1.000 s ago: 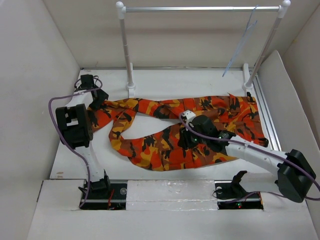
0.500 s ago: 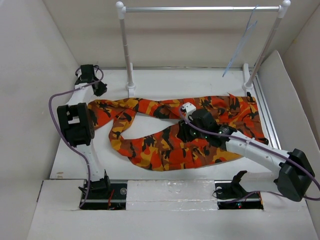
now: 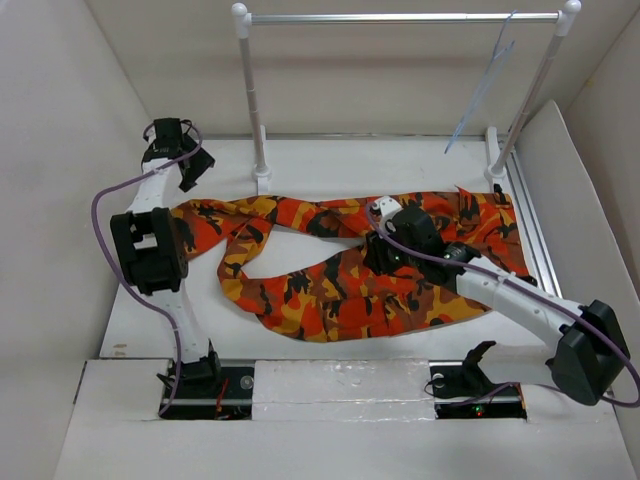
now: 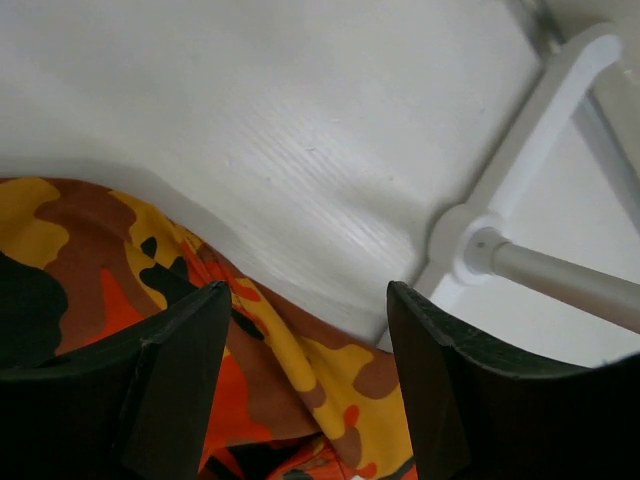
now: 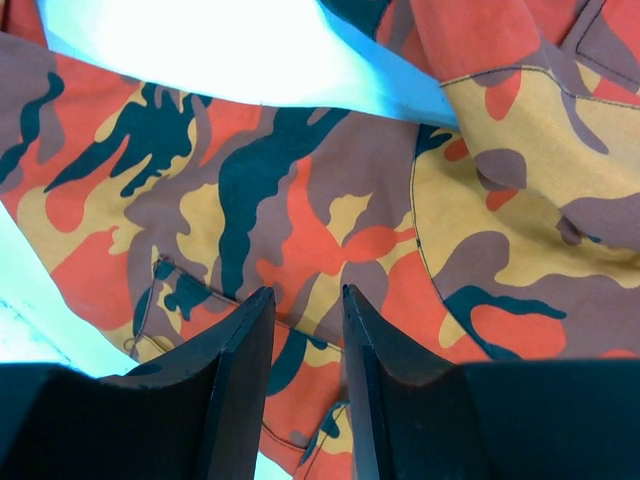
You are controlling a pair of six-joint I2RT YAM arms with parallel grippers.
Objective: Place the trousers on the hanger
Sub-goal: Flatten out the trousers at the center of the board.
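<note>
With the trousers [image 3: 330, 285] sprawled flat and the hanger [image 3: 478, 90] up on the rack [image 3: 400, 17], both arms seem to be seeking holds: the left gripper [image 4: 307, 295] has its jaws wide apart by a leg end, and the right gripper [image 5: 306, 292] has its jaws narrowly apart above a leg near the crotch.

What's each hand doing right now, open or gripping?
Left hand: open, holding nothing.
Right hand: open, fingers narrowly apart just over the trousers, no grip visible.

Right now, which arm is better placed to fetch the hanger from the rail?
Right, probably. The hanger hangs at the rail's right end, and the right gripper sits over the trousers on that side. The left gripper is open and empty but off at the far left corner.
</note>
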